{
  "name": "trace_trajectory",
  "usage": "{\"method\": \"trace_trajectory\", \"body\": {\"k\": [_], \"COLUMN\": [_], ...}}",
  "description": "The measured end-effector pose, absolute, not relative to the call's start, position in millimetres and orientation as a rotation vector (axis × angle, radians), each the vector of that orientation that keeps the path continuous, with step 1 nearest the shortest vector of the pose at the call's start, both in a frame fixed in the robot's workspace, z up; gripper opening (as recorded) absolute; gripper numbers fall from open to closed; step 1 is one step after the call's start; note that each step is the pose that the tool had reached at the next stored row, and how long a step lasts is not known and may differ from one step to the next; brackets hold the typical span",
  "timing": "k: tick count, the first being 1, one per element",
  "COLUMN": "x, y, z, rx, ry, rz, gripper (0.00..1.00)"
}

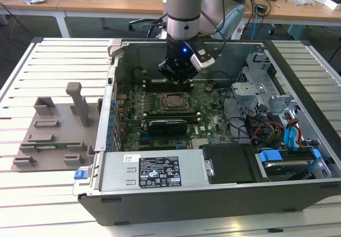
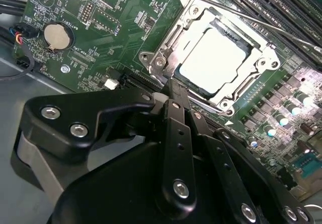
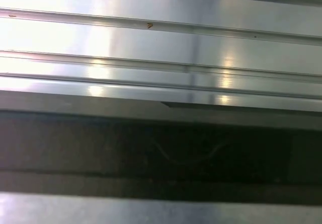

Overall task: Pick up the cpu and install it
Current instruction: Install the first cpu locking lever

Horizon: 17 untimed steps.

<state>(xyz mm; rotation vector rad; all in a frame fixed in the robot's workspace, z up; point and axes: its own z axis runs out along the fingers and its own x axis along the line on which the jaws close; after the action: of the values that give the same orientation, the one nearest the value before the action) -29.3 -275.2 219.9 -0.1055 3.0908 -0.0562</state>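
Exterior view: an open computer case (image 1: pixel 213 194) lies flat on a slatted metal worktop (image 1: pixel 53 61), and the arm reaches down into it over the green motherboard (image 1: pixel 213 114). The hand (image 1: pixel 176 72) hangs just above the board, at the far edge of the socket frame (image 1: pixel 171 103), beside the memory slots (image 1: pixel 160 85). A grey fixture block (image 1: pixel 58 136) sits on the worktop outside the case, well apart from the socket frame.

Seen in the second wrist view, the cpu (image 2: pixel 214 60) lies flat inside the socket frame (image 2: pixel 166 53), its pale silvery top plate facing up and ringed by the bright metal of the frame. A thin retention lever (image 2: pixel 246 17) runs along one side of the frame. A coin cell battery (image 2: pixel 55 36) sits on the board well apart from the frame. The hand's black linkages (image 2: pixel 176 148) fill the foreground close to the frame; the hand is closed, and nothing is seen in its grasp.

The first wrist view shows metal slats (image 3: pixel 161 48).
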Motion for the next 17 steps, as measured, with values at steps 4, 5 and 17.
{"method": "trace_trajectory", "body": {"k": [4, 5, 17], "x": [-29, -29, -29], "y": [-275, -275, -275], "z": [224, 225, 243], "rx": [-0.106, -0.106, -0.106], "ry": [3.091, 3.091, 3.091], "rz": [-0.058, -0.06, -0.077], "gripper": [0.11, 0.11, 0.11]}}
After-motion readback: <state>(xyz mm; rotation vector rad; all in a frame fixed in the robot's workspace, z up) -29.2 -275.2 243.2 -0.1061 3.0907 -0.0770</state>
